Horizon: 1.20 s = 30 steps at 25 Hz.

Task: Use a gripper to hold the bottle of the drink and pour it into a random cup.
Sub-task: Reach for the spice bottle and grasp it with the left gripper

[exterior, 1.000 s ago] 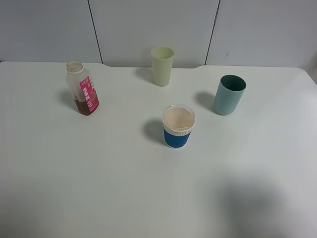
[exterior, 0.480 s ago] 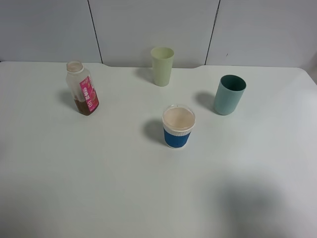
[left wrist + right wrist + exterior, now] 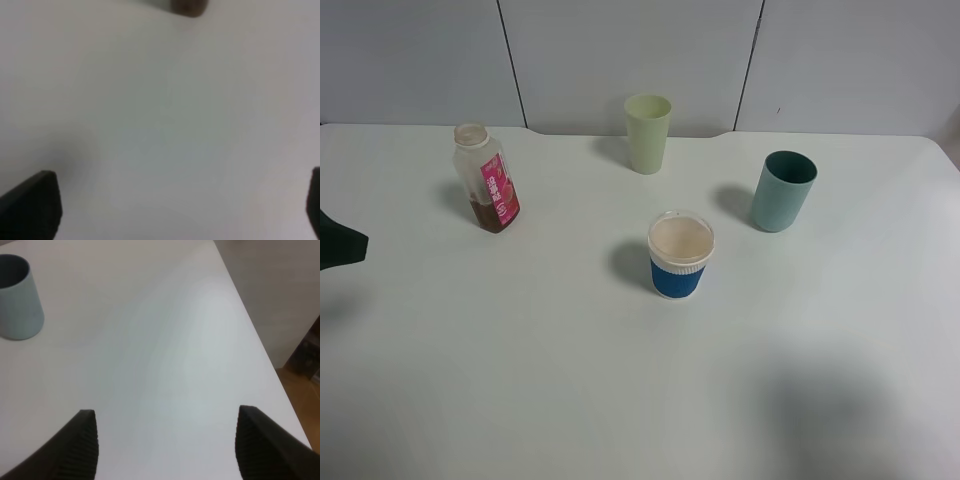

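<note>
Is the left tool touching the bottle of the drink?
Apart. In the exterior high view, bare table lies between the left tool and the bottle of the drink.

**Four vessels spread over the bench**

The bottle [image 3: 487, 180] stands upright at the rear left of the bench [image 3: 520, 380]. The paper cup [image 3: 680, 255] sits near the middle, well apart from the bottle. The rear tumbler [image 3: 647, 133] stands behind the cup, by the back edge. The right-hand tumbler [image 3: 783, 190] stands right of the cup and slightly behind it.
</note>
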Tool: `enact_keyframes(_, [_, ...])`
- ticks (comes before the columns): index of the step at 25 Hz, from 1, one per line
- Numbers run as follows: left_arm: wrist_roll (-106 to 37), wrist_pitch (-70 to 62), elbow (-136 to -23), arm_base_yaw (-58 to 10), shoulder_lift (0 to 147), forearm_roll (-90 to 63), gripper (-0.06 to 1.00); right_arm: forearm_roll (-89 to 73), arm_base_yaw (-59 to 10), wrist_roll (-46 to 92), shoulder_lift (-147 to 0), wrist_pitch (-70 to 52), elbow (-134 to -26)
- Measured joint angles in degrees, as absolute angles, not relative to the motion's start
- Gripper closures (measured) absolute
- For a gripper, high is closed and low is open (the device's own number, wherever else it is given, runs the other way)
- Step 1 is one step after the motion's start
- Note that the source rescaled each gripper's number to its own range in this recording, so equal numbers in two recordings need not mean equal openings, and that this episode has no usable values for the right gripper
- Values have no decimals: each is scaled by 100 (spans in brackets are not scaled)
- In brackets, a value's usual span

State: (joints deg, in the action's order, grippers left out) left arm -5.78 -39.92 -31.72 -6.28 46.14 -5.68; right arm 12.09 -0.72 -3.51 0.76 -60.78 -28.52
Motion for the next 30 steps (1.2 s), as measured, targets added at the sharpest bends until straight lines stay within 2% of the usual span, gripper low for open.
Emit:
enact_keyframes(8, [-591,-3229,-3172,-1221,5502,-598,-6,1209,-72,-351,76,-6078,-2852])
enact_keyframes(30, [-586,-1181,-3172,-1255,7698,-470,-6,1209,-72,-351,76,-6078,-2852])
